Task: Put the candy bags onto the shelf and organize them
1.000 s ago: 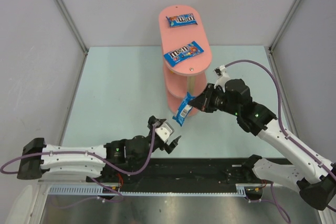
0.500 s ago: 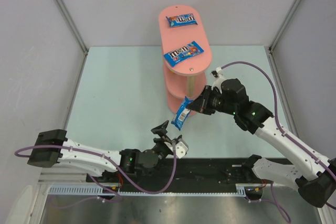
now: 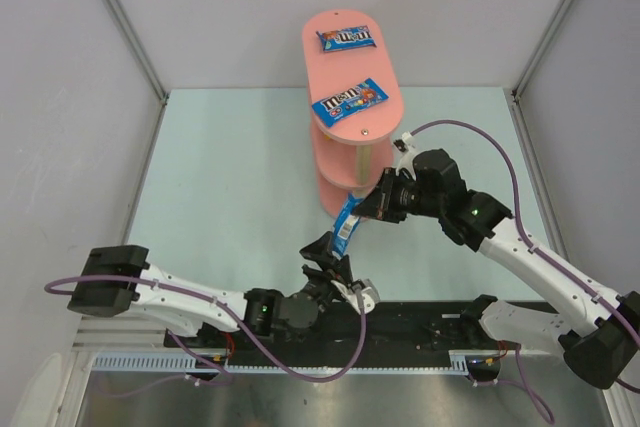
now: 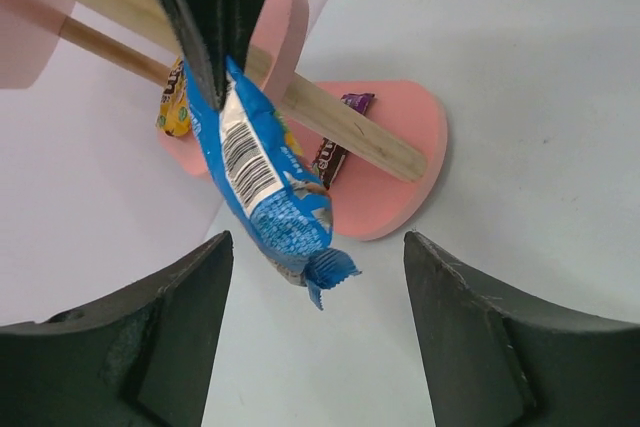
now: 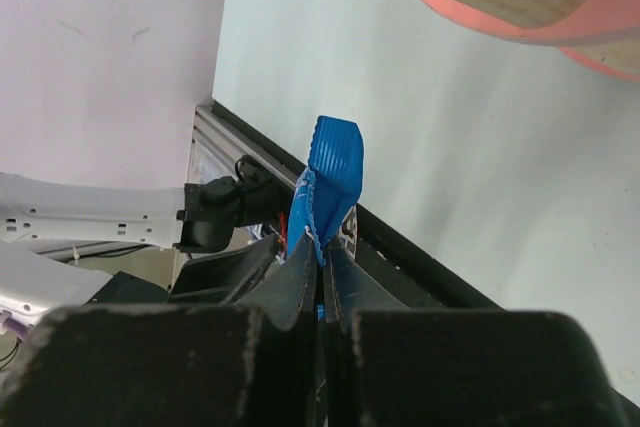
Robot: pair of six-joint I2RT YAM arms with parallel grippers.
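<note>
The pink three-tier shelf (image 3: 345, 67) stands at the back centre with two blue candy bags (image 3: 346, 39) (image 3: 349, 100) on its top board. My right gripper (image 3: 364, 203) is shut on one end of a third blue bag (image 3: 345, 225), which hangs down in front of the shelf base. My left gripper (image 3: 333, 252) is open just below that bag. In the left wrist view the bag (image 4: 265, 177) hangs above my open left gripper (image 4: 318, 327), untouched by either finger. A yellow bag (image 4: 175, 102) and a purple bag (image 4: 335, 152) lie on lower boards (image 4: 400, 177). The right wrist view shows my right gripper (image 5: 322, 252) pinching the bag (image 5: 330, 172).
The shelf's pale wooden posts (image 4: 340, 127) cross just behind the hanging bag. The black rail (image 3: 420, 317) with both arm bases runs along the near table edge. Grey walls enclose the pale green table (image 3: 230, 177) on the left, back and right.
My left arm has swung right and its open gripper now sits under the hanging blue bag. My right gripper has moved slightly left and down with the bag.
</note>
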